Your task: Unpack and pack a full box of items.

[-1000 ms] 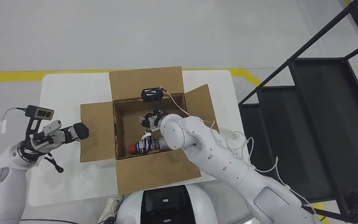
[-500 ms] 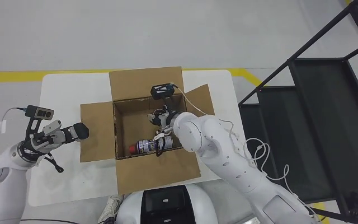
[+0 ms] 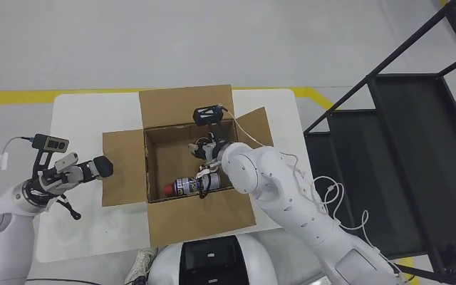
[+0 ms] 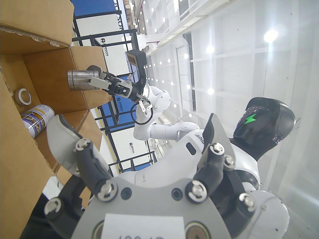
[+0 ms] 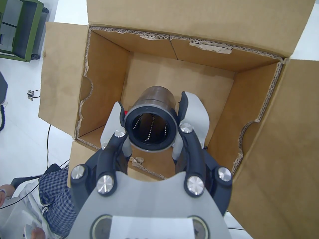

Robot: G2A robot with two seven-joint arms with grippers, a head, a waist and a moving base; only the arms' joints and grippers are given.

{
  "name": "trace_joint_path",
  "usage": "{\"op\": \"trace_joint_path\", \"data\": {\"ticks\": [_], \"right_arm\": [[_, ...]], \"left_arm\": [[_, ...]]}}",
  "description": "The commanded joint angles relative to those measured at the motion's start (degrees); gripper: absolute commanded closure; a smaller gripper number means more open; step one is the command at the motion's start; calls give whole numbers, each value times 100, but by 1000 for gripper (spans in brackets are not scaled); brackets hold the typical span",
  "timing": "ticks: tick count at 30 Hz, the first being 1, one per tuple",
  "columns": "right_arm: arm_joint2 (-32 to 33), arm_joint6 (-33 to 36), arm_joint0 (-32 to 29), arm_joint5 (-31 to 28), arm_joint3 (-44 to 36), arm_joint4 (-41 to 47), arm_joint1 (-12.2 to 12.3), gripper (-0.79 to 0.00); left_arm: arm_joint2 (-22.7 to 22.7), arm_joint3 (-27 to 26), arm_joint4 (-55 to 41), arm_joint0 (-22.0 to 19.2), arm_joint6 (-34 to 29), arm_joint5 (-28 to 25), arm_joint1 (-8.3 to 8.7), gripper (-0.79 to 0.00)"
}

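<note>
Steel cylinder (image 5: 155,98), hollow, ball rows in bore, clamped by its sides in right pincer (image 5: 152,105). Held in air over open cardboard box (image 3: 167,160), toward far right corner, clear of box floor. Below in box: printed can (image 3: 187,187) lying on side by near wall, tape roll (image 4: 22,96) near it. Left pincer (image 4: 134,123) spread apart, empty, over left edge of counter (image 3: 85,121), fingertips over outer edge of box's left flap. Risks: smooth round wall may slide in grip and drop onto can; cylinder may snag raised right flap on way out.
</note>
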Motion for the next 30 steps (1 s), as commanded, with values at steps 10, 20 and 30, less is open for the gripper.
{"op": "trace_joint_path", "data": {"ticks": [10, 20, 30], "right_arm": [[2045, 1057, -399, -710, -1354, 458, 291, 0], [4044, 1736, -625, -782, -1372, 596, 516, 0], [4159, 1617, -455, -880, 158, 304, 610, 0]], "left_arm": [[0, 0, 0, 0, 0, 0, 0, -785], [0, 0, 0, 0, 0, 0, 0, -785], [0, 0, 0, 0, 0, 0, 0, -785]]}}
